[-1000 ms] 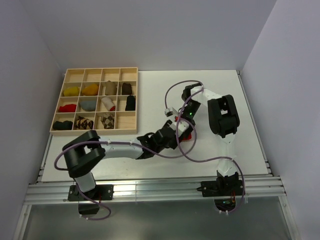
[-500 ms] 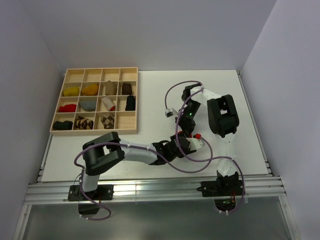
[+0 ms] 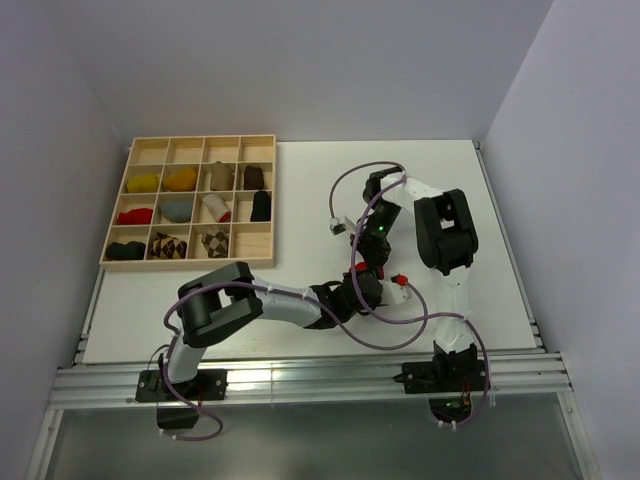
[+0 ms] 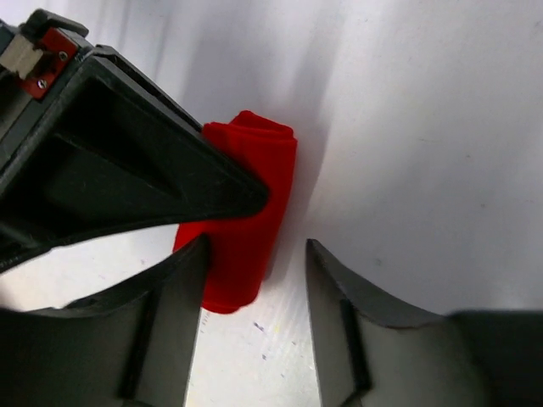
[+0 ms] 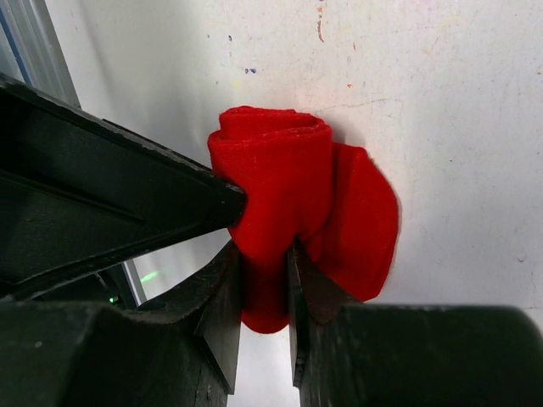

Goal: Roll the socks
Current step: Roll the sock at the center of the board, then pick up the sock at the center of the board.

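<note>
Edged slightly rightward over the bench [image 3: 300, 180] within the last second, bringing the left hand [image 4: 254, 264] alongside the red sock [image 5: 284, 203], lying partly rolled near the front right. Likely to unroll if let go early or nudged sideways. Reaching in low with the left hand open astride one end; pinching the roll with the right hand [image 5: 265, 273], angled down.

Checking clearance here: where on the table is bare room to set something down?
Free: the table between tray and right arm, and the far right corner. Crowded: mid-table, where left gripper and right gripper meet on the red sock.
</note>
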You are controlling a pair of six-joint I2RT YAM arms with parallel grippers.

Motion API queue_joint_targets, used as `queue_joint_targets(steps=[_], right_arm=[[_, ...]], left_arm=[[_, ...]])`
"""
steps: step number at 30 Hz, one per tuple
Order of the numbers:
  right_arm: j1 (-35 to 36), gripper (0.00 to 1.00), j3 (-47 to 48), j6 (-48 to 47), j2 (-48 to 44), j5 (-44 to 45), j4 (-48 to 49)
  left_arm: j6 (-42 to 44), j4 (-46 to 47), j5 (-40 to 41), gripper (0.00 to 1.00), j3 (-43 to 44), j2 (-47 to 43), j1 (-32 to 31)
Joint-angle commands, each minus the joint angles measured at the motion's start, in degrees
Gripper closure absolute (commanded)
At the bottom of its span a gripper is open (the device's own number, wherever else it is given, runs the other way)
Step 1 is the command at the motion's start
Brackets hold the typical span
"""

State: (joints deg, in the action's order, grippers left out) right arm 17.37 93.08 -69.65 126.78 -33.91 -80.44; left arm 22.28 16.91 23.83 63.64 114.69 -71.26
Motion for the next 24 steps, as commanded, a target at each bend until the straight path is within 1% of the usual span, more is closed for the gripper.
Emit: queue_joint_targets(steps=[1,2,6,7,11,12,14,18,24], right_arm=[[-0.2,0.83,-1.1,-1.0,2.2,5.3,-2.2],[-0.3,0.83,-1.1,-1.0,2.2,5.3,-2.1],[-0.2,0.83,-1.1,-0.9,2.2,5.3,-2.1],[-0.2,0.83,-1.1,-0.9,2.2,5.4,-2.1],[-0.2,0.83,-1.3,-1.0,2.1,5.5,-2.2],[-0.2,0.83,-1.4,-1.1,2.1,5.5,-2.1],[-0.2,0.82,-1.7,-1.3,2.0,5.6,-2.1],[-0.2,0.79,-2.1,-1.1,1.6,4.5,-2.2],[-1.4,0.68,-1.2,-0.3,0.6,1.7,-2.2]], left_arm=[[2.9,-0.7,-1.3,0.48,2.2,2.8,1.2],[3.3,-0.7,-1.0,0.49,2.2,3.3,1.4],[4.5,-1.4,-1.2,0.58,3.5,5.0,1.8],[4.5,-1.9,-1.3,0.64,3.9,5.4,1.9],[4.4,-4.1,-3.2,0.72,4.5,6.6,2.5],[4.3,-4.3,-3.5,0.76,4.8,6.8,2.6],[3.8,-6.0,-4.7,0.81,5.4,7.6,2.6],[2.5,-9.2,-7.5,1.00,7.1,8.4,2.7],[-0.2,-14.0,-13.4,1.00,9.2,9.3,3.2]])
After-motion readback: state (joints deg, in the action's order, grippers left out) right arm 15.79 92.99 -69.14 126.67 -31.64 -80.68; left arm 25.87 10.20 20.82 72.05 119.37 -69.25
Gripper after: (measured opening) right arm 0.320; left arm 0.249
